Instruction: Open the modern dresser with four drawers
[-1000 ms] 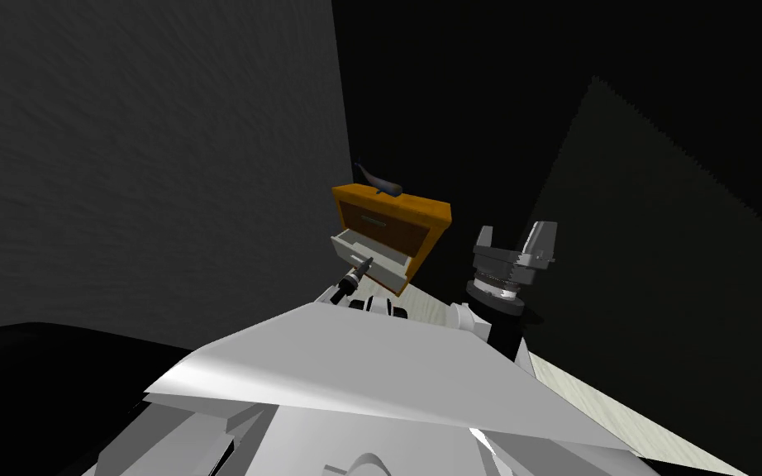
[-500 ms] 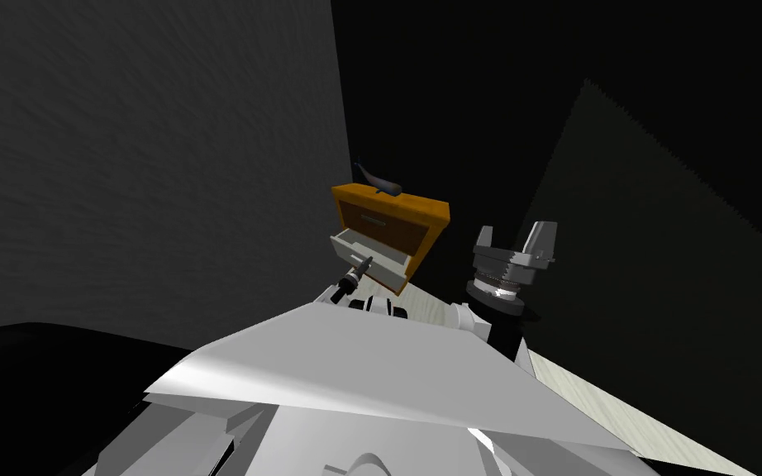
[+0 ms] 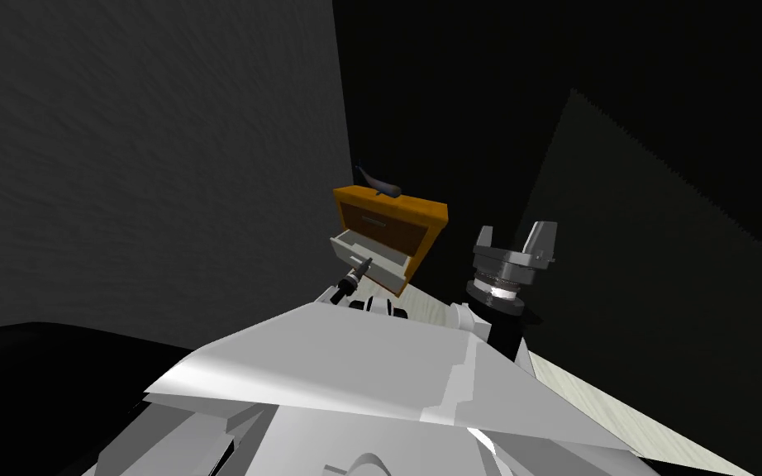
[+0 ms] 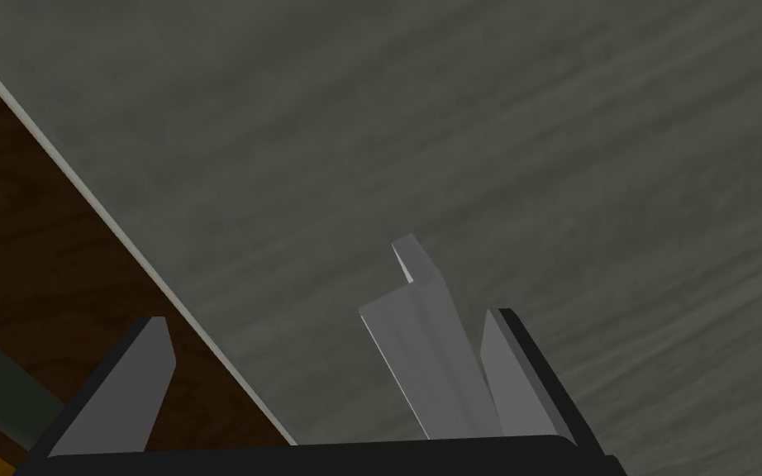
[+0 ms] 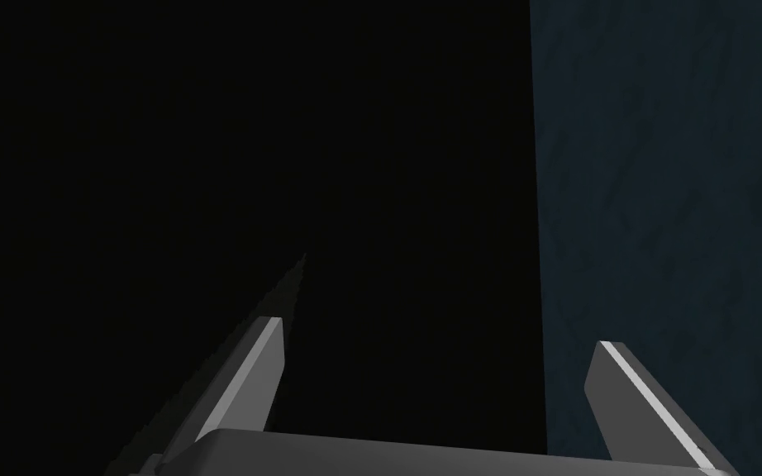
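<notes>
Left gripper at the handle of a pulled-out dresser drawer, jaws wide.

Nearest, the left gripper [image 3: 362,266] reaches forward to the pale drawer [image 3: 371,254], whose front runs left to right across the reach and which stands out toward the near side of the orange dresser [image 3: 425,213]. The left wrist view adds the detail. Its jaws are spread wide, and a light grey angled handle [image 4: 421,347] rises between them, just beside one finger [image 4: 513,372] and well apart from the other. A flat grey face lies behind the handle, edged by brown wood grain [image 4: 24,248]. The right gripper [image 3: 513,246] is raised to the right, apart from the dresser, with its jaws wide too. Farther, a brown upper drawer [image 3: 388,227] sits closed. A small dark figure [image 3: 378,181] rests on the dresser top, beside the grey wall [image 3: 164,165].
</notes>
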### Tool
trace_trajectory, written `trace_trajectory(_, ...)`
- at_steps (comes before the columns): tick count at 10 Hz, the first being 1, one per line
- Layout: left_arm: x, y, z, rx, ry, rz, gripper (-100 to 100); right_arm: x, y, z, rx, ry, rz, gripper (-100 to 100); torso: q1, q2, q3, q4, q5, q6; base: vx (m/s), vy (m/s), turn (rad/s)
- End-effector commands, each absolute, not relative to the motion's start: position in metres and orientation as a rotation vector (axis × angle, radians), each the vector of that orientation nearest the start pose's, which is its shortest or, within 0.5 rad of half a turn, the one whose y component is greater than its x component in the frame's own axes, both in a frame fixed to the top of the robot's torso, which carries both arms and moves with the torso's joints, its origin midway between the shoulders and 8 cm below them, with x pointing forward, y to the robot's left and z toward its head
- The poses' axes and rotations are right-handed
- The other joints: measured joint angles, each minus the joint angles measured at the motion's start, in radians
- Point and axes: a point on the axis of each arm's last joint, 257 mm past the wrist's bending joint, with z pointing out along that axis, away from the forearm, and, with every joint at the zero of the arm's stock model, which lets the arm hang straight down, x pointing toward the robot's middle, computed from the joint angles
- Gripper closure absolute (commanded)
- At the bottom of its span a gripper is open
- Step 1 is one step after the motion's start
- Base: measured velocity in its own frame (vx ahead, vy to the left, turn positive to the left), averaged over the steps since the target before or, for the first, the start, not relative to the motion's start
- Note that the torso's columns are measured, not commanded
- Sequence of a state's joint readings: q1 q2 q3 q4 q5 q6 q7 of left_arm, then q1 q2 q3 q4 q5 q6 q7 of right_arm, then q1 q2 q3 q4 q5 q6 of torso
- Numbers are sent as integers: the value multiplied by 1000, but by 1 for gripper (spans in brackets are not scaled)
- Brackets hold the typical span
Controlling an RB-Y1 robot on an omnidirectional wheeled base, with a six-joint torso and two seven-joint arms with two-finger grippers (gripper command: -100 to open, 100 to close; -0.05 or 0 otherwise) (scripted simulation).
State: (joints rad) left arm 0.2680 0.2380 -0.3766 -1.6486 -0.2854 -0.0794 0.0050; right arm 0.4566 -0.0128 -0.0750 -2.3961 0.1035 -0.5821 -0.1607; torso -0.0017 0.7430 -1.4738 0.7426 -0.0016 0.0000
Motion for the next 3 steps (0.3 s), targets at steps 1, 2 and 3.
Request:
trace_trajectory(1, 425, 123, -328, -757, 1724, -1068, 0, 302, -269, 100, 430, 496, 1378, 0, 0, -2, -1, -2, 0, 0, 0, 0, 0)
trace_trajectory(2, 424, 123, -330, -759, 1726, -1066, 0, 302, -269, 100, 430, 496, 1378, 0, 1, -3, -2, -3, 1, 0, 0, 0, 0)
trace_trajectory(3, 424, 124, -331, -760, 1728, -1064, 0, 302, -269, 100, 430, 496, 1378, 0, 1, -4, -2, -3, 1, 0, 0, 0, 0)
